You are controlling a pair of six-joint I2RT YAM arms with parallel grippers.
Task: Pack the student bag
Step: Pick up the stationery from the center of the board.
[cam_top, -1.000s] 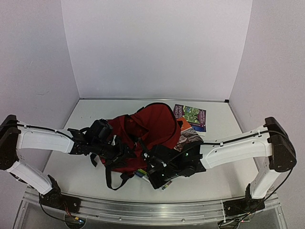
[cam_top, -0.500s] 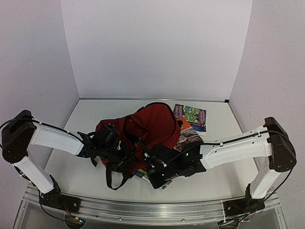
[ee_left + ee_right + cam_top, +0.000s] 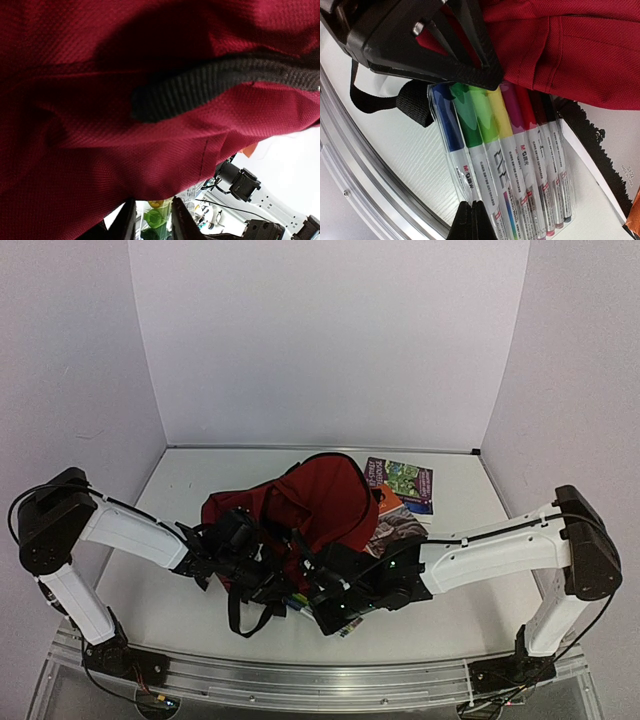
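Red student bag between outstretched arms: right end effector pinches marker pack, left end effector unclear.

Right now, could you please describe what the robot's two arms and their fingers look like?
The left arm and right arm match: smooth white shells on the long links, bulky black housings at the joints and black bases. A thin black cable runs along the top of each. The right fingers are black and taper to a narrow tip.

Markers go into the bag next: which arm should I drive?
Right. The right pincer is shut on the marker pack beside the student bag; the left pincer is up against the bag's red fabric.
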